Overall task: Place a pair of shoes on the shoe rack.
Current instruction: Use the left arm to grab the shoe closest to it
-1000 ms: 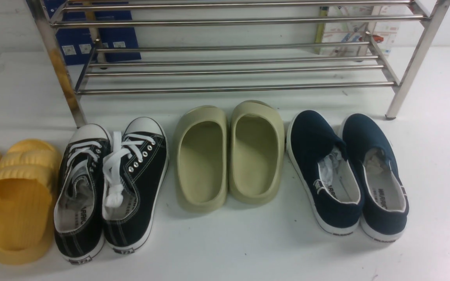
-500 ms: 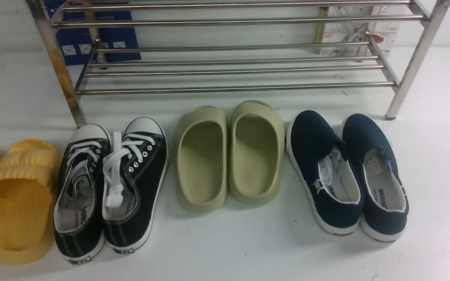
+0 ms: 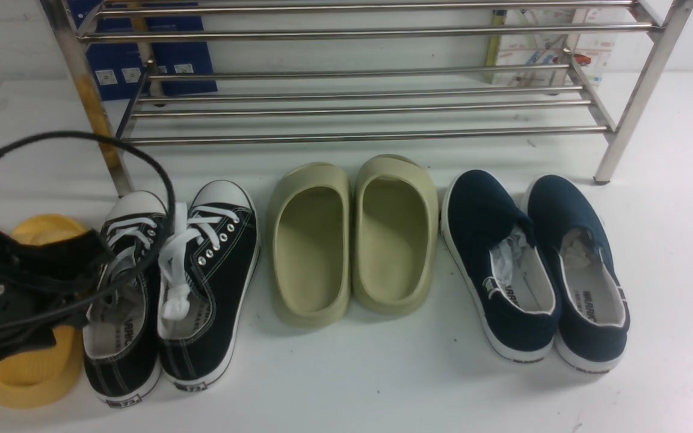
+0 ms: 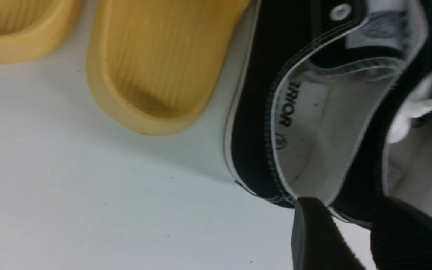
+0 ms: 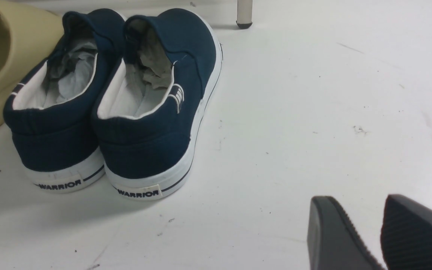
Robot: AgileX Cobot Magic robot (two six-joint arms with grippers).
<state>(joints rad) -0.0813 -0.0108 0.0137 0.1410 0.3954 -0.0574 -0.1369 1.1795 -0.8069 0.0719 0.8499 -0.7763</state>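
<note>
Both on the bench (image 3: 382, 385): pair of shoes (image 3: 169, 282) side by side, toes toward the shoe rack (image 3: 358, 111), just before its left leg, not yet on any shelf; flanked by yellow slippers (image 3: 27, 373) on the left and olive clogs (image 3: 310, 246) on the right; navy slip-ons (image 3: 503, 240) further right; left hand (image 4: 345, 200) close by the pair's left heel, part-way open, gripping nothing; right hand (image 5: 355, 198) likewise parted and empty, over bare bench.

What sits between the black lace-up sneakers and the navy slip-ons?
Only the olive-green clogs, side by side, lie between the black sneakers and the navy slip-ons, as the front view shows.
</note>
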